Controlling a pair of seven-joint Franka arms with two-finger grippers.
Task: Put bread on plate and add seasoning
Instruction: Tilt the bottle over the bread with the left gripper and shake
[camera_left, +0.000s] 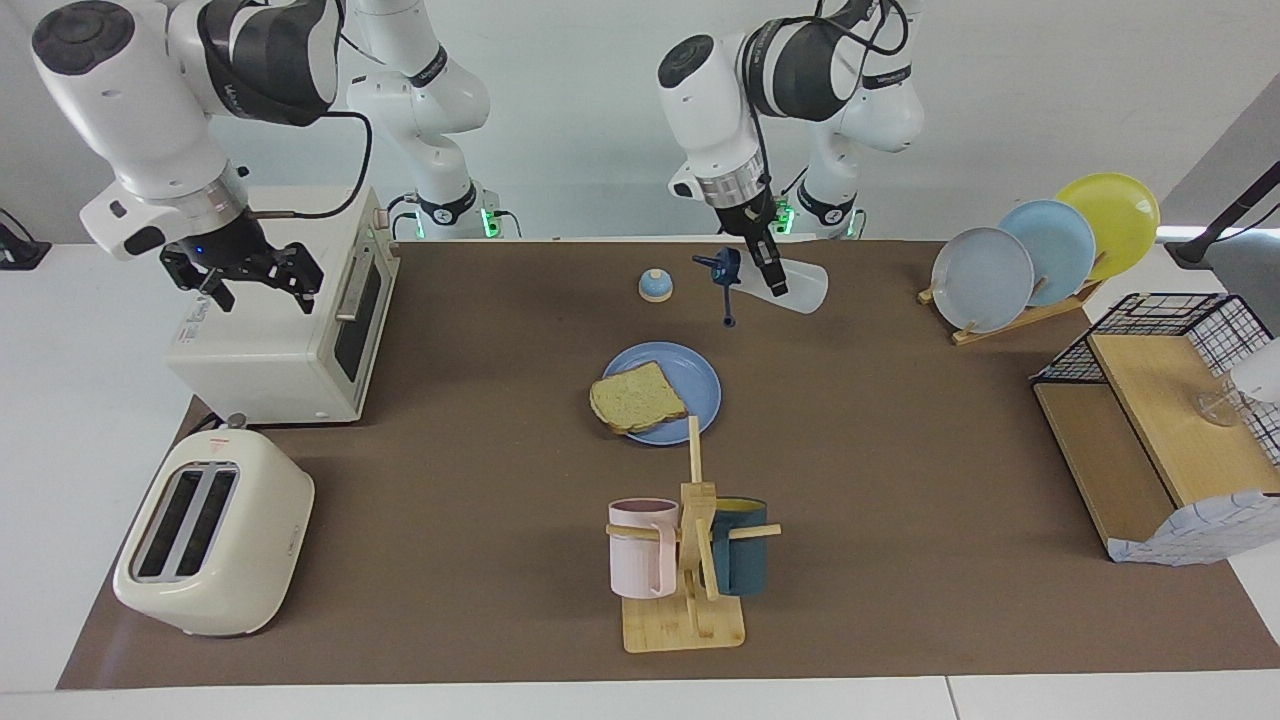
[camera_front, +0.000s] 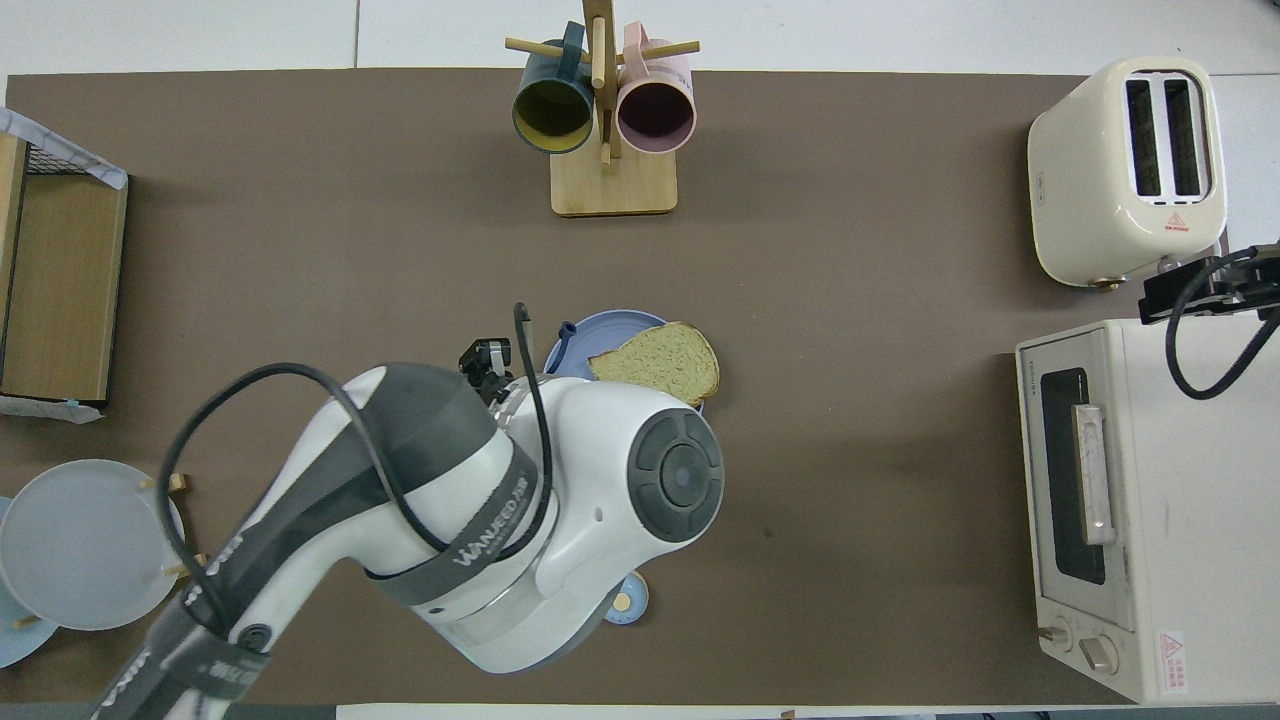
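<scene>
- Brown mat covers the bench (camera_left: 900, 450), with 2 arms at work over it
- Bread (camera_left: 636, 398) lies on the plate (camera_left: 700, 385), overhanging the rim toward the right arm's end
- Left gripper (camera_left: 772, 272) has its jaws closed on the bottle (camera_left: 800, 285), tipped sideways in the air, cap (camera_left: 722, 268) toward the plate
- Right gripper (camera_left: 247, 285) waits over the oven (camera_left: 290, 330), jaws apart and empty
- Bottle looks light, soft-walled and slick; mid-body is the best hold, squeezed gently
</scene>
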